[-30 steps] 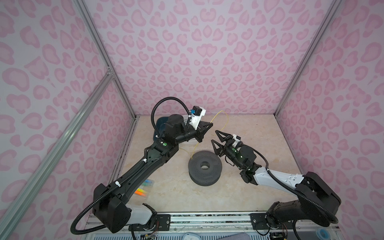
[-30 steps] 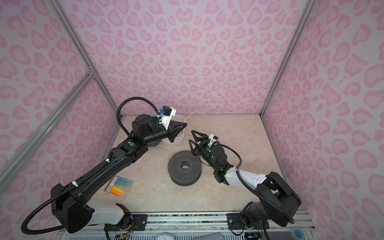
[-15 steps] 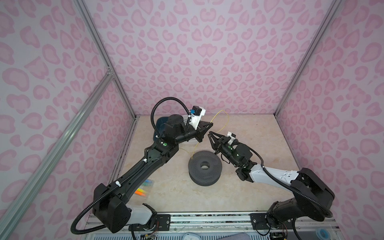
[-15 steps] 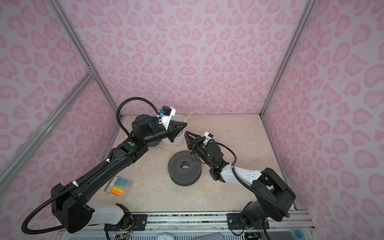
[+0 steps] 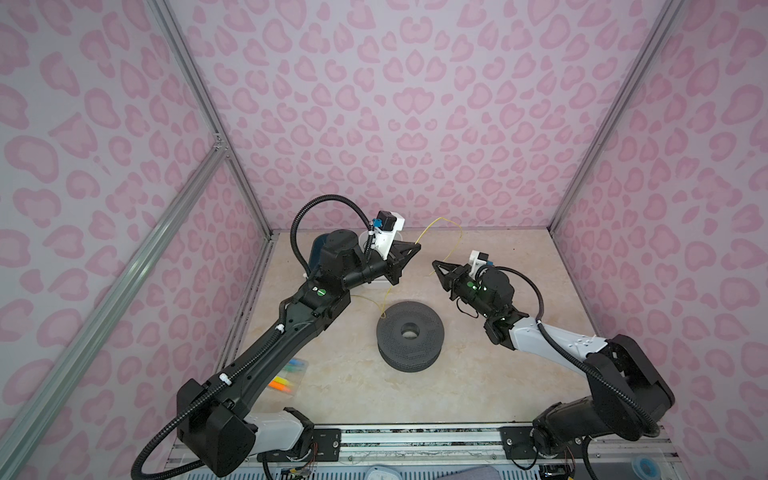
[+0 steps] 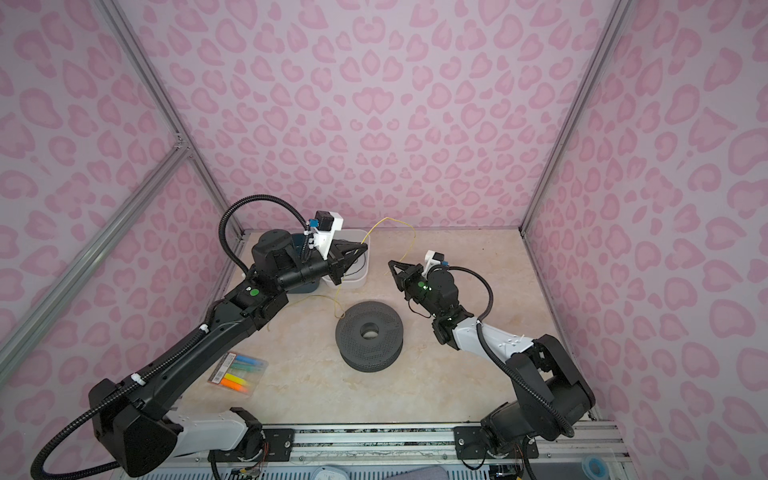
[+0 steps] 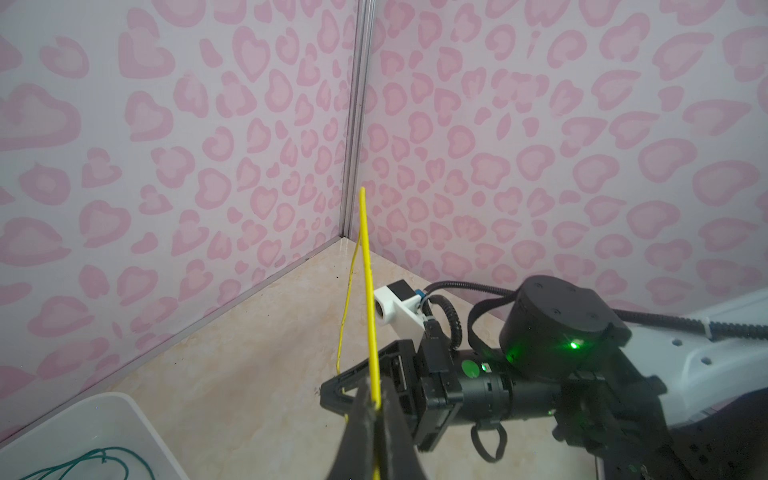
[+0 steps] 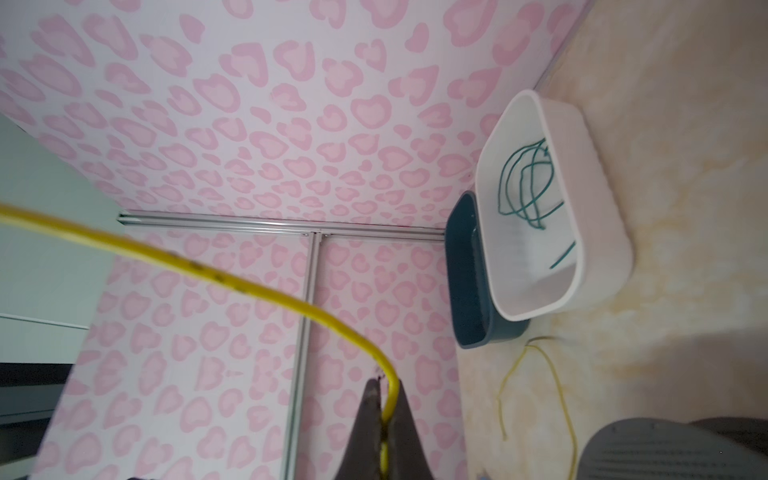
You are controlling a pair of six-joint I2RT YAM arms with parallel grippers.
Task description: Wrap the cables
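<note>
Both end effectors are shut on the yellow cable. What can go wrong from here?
1. The left end effector and right end effector pinch the thin yellow cable only at their tips; pulling apart may slip it free.
2. Their tips sit close together, so a wrapping move risks a bump.
3. Slack trailing to the spool may snag on its rim.

in both top views the right gripper (image 5: 435, 262) near mid-frame had its black jaws spread a second ago; they've since snapped together on the thin pale yellow cable (image 8: 232, 283). half a second back its tip poked further left; it has now eased back to the right, and the cable's arc leads down into the closed tip.
</note>
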